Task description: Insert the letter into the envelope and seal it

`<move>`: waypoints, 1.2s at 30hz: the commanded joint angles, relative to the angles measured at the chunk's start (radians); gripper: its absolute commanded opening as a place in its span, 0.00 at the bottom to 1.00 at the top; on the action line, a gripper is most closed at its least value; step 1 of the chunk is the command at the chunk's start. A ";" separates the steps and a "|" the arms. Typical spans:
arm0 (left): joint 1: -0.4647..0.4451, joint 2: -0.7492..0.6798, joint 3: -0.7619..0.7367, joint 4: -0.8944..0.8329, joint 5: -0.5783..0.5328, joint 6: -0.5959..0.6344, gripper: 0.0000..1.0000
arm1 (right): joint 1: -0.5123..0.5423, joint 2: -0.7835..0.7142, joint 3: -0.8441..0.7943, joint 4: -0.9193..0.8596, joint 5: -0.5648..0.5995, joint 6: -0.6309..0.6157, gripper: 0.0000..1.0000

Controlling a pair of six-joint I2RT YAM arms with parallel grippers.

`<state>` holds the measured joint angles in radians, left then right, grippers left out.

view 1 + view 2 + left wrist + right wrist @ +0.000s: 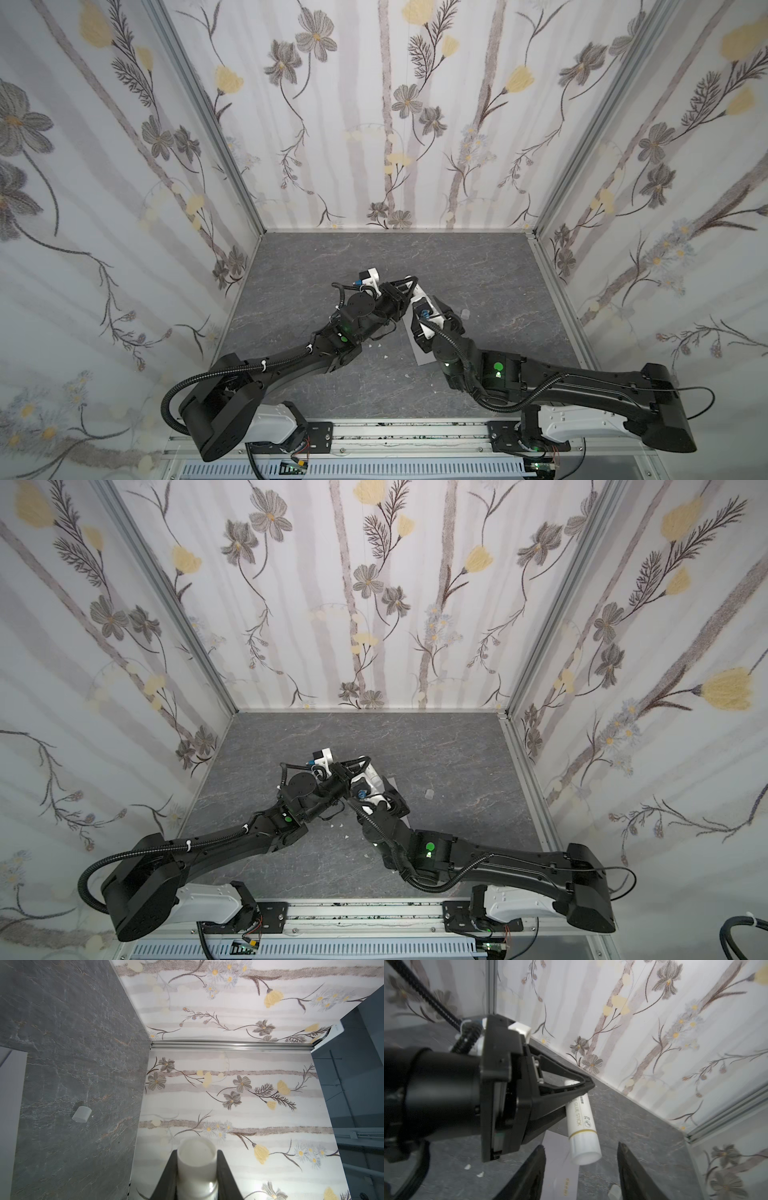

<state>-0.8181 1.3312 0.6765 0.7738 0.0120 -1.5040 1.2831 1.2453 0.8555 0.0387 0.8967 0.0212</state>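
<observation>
Your left end effector (588,1084) clamps the glue stick (581,1126); your right end effector (581,1146) is released, spread either side of its end, not touching.

The dark grey, stone-patterned tabletop (332,257) filled the lower middle of both top views. Just right of centre lay the pale envelope (422,357), mostly hidden. A small translucent cap (465,314) sat apart to its right, and tiny white scraps (386,356) lay left of it.

Black arms (291,365), white bases (274,424), ribbed cables (183,381), green dots (497,366).
</observation>
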 commanded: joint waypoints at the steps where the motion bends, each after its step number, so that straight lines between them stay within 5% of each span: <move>1: 0.002 -0.003 0.001 0.053 -0.025 0.027 0.00 | -0.084 -0.125 -0.058 -0.007 -0.321 0.351 0.60; 7: 0.002 0.004 0.009 0.055 -0.033 0.041 0.00 | -0.249 -0.332 -0.299 0.267 -0.567 0.577 0.65; 20: -0.015 0.029 0.034 0.067 -0.063 0.041 0.00 | -0.351 -0.182 -0.343 0.510 -0.771 0.776 0.62; 27: -0.019 0.027 0.031 0.082 -0.074 0.041 0.00 | -0.403 -0.152 -0.371 0.600 -0.825 0.862 0.48; 36: -0.024 0.036 0.028 0.096 -0.080 0.036 0.00 | -0.419 -0.129 -0.362 0.617 -0.846 0.886 0.42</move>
<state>-0.8429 1.3617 0.7006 0.8181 -0.0532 -1.4693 0.8661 1.1091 0.4858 0.6025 0.0711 0.8822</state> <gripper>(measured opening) 0.216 0.425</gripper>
